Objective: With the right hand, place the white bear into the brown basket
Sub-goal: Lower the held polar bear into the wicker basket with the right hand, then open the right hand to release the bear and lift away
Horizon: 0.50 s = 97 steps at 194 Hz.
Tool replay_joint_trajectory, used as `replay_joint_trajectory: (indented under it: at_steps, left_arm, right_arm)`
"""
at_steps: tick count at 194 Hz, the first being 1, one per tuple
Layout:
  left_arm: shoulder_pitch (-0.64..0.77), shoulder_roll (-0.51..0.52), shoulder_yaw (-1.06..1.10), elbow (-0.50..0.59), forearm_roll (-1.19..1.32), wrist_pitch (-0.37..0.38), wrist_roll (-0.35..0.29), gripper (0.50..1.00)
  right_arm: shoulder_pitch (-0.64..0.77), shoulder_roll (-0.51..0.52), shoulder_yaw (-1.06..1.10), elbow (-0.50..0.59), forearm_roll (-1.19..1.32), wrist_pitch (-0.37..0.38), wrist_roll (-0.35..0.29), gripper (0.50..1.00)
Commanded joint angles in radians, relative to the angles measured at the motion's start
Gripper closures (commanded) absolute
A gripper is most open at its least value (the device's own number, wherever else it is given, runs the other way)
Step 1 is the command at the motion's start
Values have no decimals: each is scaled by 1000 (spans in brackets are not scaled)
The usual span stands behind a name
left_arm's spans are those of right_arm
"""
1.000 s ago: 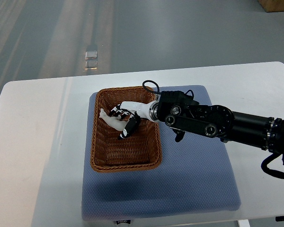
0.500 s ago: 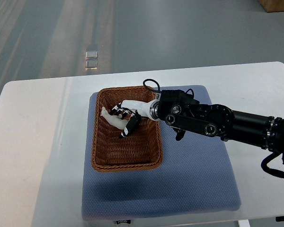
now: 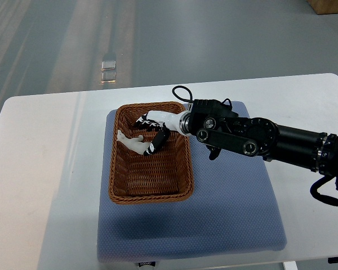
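top view: one bear [image 3: 129, 141]; one basket [image 3: 149, 172]

Table [image 3: 39, 169]: carries a mat [image 3: 236, 214] at its middle, reaching the near edge. Basket [image 3: 149, 197]: on the mat's left half, long side running front to back. Bear [image 3: 129, 142]: inside the basket, rear left part, apparently lying on the bottom. Right hand [image 3: 153, 130]: over the basket's rear, just right of the bear, touching or nearly so. Right arm [image 3: 259, 143]: enters from the right edge, crossing the mat's rear half.
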Motion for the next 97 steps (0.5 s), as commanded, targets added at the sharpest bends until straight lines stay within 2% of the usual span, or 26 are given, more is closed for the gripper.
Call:
replay_joint_trajectory:
  at_steps: [1, 97]
  left_arm:
    - [0, 0, 0, 0, 0, 0, 0, 500]
    - [0, 0, 0, 0, 0, 0, 0, 500]
  right_arm:
    - [16, 0, 0, -11, 0, 0, -1, 644]
    - [23, 0, 0, -36, 0, 0, -5, 644]
